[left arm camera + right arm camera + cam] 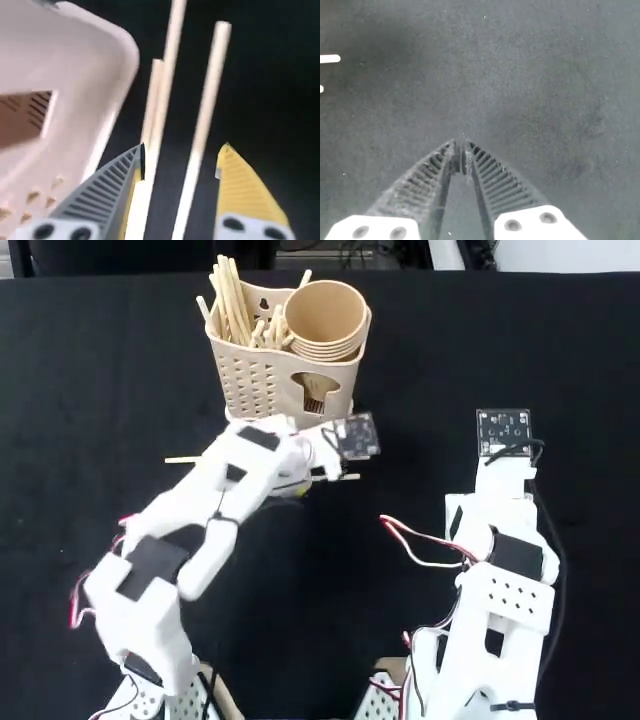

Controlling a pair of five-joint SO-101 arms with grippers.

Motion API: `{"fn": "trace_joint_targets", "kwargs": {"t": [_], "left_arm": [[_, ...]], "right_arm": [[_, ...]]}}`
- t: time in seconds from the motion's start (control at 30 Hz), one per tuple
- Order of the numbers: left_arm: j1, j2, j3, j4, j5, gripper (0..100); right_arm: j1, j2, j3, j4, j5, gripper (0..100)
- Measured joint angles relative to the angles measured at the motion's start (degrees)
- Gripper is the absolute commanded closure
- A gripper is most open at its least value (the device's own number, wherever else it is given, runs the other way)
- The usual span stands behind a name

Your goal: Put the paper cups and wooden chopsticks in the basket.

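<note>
Three loose chopsticks (205, 110) lie flat on the black table (100, 360) just in front of the basket's foot. In the high view their long axis runs across the table, roughly along the basket's front and dipping a little toward the right arm's side. One pale end (182, 459) sticks out on one side of the left arm (200, 510) and another end on the other side. The left gripper (183, 149) is low over them with its jaws spread apart. One stick runs lengthwise through the gap, and the other two, close together, pass right by the tip of the grey finger (107, 192); nothing is pinched. The basket (265, 380) stands near the table's far edge. More chopsticks (232, 300) stand in one compartment, leaning with their ends up. A stack of paper cups (325, 315) sits mouth up in the compartment beside it. Well apart from all this, the right arm (500, 570) is over bare cloth, and the right gripper (460, 157) has its jaws pressed together on nothing.
</note>
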Motion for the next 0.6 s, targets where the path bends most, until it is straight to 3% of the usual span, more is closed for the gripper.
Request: {"fn": "trace_joint_targets", "kwargs": {"t": [0.4,0.6], "left_arm": [[-0.2,7.9,-5.9,0.2,3.3,76],[0.1,8.7,-5.7,3.6,0.4,94]], "right_arm": [[0.0,0.0,0.7,-0.2,0.0,97.3],[0.0,0.0,0.7,-0.2,0.0,97.3]]}}
